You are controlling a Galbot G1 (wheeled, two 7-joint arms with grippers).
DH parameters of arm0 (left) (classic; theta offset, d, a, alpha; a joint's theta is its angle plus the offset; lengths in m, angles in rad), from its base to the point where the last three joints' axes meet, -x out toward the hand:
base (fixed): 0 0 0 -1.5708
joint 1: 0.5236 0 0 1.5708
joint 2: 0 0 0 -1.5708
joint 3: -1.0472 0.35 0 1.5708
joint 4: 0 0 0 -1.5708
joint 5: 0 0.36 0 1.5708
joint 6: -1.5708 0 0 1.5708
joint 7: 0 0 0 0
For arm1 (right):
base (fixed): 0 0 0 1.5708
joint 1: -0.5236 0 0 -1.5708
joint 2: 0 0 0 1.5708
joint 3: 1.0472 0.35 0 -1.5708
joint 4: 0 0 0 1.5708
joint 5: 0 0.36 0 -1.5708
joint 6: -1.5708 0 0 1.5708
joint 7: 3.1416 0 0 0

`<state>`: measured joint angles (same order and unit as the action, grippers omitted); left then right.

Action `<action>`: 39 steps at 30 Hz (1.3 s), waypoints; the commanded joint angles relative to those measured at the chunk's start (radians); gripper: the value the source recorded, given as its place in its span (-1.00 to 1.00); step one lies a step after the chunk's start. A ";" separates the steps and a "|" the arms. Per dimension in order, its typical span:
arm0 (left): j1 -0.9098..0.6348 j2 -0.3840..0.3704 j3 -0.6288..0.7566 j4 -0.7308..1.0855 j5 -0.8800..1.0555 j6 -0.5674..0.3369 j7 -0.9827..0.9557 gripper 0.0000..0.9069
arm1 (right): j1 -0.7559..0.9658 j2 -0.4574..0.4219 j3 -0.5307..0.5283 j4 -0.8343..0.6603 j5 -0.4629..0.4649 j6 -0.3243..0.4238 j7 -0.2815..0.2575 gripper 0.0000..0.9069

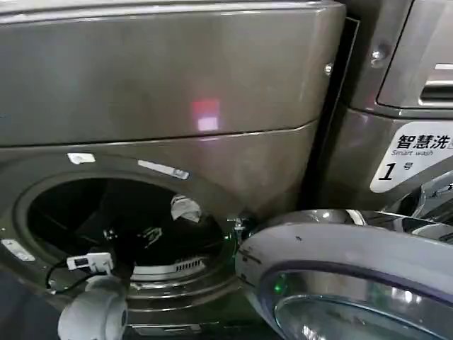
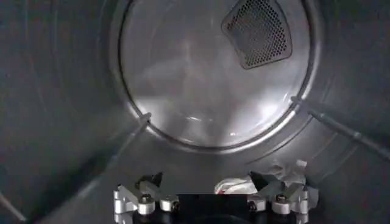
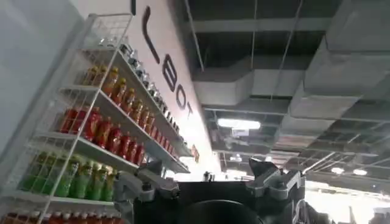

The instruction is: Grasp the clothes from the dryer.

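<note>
Risk chiefly of a poor catch — clothes (image 2: 286, 176) crumpled low on the dark drum floor of the dryer (image 1: 177, 85), right against one finger of the left gripper (image 2: 204, 182) rather than centred in the gap. Jaws of that gripper spread wide, with nothing between them but a lick of white fabric near the one tip. Judged likely to pinch only a fold if closed from there, or to nudge the bundle along the smooth curved steel and lose it. Could also have scraped a raised drum rib (image 2: 341, 128) or snagged the cable (image 1: 51, 275) trailing off the wrist at the porthole rim, with only the left gripper through the opening. Door (image 1: 347, 269) swung open close on the right, glass bulging inside a glossy grey rim — something to clip on withdrawal. Fabric soft, limp, white and pale grey, wrinkled, small against the drum; bound to sag and perhaps slip from thin metal fingertips. Drum walls matt and dark, back plate brushed and shiny, with a perforated vent (image 2: 259, 30) of rounded-triangle shape. Cabinet bronze-grey, smooth, faintly reflective. Right gripper (image 3: 207, 176) parked well away from the work, pointed up toward a ceiling and a wire shelf of bottles (image 3: 103, 134), jaws apart and holding nothing.
</note>
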<state>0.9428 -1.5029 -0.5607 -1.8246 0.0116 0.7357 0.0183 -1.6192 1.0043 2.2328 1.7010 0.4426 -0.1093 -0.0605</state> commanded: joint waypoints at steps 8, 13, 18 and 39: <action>-0.265 -0.008 0.002 0.364 0.025 -0.100 0.016 1.00 | -0.005 -0.001 0.011 0.003 0.005 0.001 0.000 1.00; -0.299 -0.011 0.001 0.429 0.058 -0.113 0.038 1.00 | -0.006 -0.003 0.010 0.003 0.005 0.001 0.000 1.00; -0.329 -0.012 0.000 0.477 0.083 -0.124 0.060 1.00 | -0.002 -0.004 0.007 0.004 0.004 0.000 0.000 1.00; -0.528 0.017 0.017 0.640 1.127 -0.601 0.937 1.00 | -0.008 -0.004 0.004 0.004 0.005 0.003 0.000 1.00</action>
<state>0.5069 -1.4915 -0.5492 -1.2569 0.6715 0.4193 0.5663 -1.6267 1.0013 2.2366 1.7048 0.4474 -0.1070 -0.0609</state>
